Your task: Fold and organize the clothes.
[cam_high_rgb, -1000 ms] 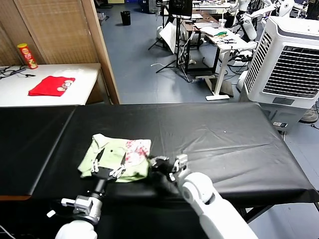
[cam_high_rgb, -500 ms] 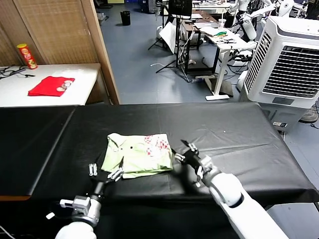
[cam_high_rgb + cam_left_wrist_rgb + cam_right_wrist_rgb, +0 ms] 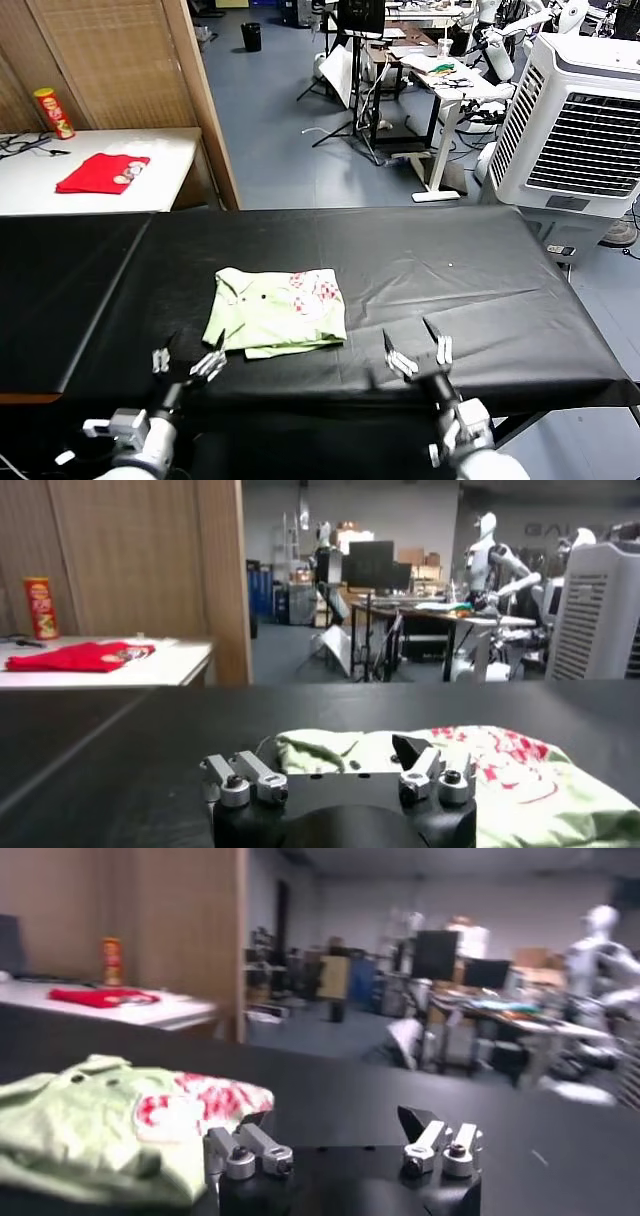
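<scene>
Head view: folded pale green shirt (image 3: 275, 311) lies flat on black table (image 3: 470, 280), left of centre, long axis 9-to-3 o'clock, collar toward 9, red-pink print toward 3. Left gripper (image 3: 186, 362) at shirt's 7 o'clock, fingers spread, empty, clear of fabric. Right gripper (image 3: 416, 351) at shirt's 4 o'clock, fingers wide apart, empty. Both arms cut off by frame's lower edge. Folded underside hidden.

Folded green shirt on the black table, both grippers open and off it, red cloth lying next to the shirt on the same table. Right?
Not quite. The red cloth lies on the separate white side table, far from the shirt; the head view shows it. The rest holds: shirt folded on the black table, left gripper and right gripper open and off it.
</scene>
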You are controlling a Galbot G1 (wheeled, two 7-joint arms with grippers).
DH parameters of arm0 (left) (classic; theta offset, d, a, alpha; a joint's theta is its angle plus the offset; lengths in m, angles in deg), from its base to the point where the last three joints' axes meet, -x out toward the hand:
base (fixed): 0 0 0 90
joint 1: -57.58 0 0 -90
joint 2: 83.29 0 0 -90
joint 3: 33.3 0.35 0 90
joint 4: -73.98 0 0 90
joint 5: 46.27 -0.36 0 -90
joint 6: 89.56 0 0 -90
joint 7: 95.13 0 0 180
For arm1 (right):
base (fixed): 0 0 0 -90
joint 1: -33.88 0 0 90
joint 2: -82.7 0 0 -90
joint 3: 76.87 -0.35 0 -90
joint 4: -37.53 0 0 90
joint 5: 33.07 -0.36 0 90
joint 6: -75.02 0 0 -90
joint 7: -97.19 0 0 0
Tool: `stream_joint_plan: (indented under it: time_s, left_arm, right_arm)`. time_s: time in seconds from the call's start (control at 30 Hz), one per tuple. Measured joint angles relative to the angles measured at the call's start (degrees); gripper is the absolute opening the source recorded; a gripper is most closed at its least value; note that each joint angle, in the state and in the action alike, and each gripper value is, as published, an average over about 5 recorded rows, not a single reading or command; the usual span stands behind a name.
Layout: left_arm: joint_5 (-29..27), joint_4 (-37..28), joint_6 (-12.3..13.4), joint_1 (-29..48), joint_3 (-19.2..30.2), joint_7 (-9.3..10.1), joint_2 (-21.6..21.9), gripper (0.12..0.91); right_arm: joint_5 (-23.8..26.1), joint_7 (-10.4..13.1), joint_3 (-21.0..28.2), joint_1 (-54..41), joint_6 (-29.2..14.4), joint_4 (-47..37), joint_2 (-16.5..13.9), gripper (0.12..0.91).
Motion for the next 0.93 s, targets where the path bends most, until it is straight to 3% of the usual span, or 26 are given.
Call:
stream_joint_plan:
  time_s: [0.23,0.53,0.93]
  left_arm:
    - [1.49,2.79,0.46,-8.57,-1.66,3.71,1.25,0.798]
    - [3.16,5.65,-1.07,-16.67,-4.02,3.8,1.19,0.798]
    - [3.7,6.18,-2.27,-18.55,-5.02,2.59,1.16,0.798]
  right_arm:
    - [4.05,5.59,-2.02,14.32,-1.72,8.07,0.65,0.798]
    - [3.99,9.28,-1.54,24.57,2.7,14.07,1.61,0.798]
    - [3.67,9.68,-1.21,26.43,3.31,15.13,1.54,0.798]
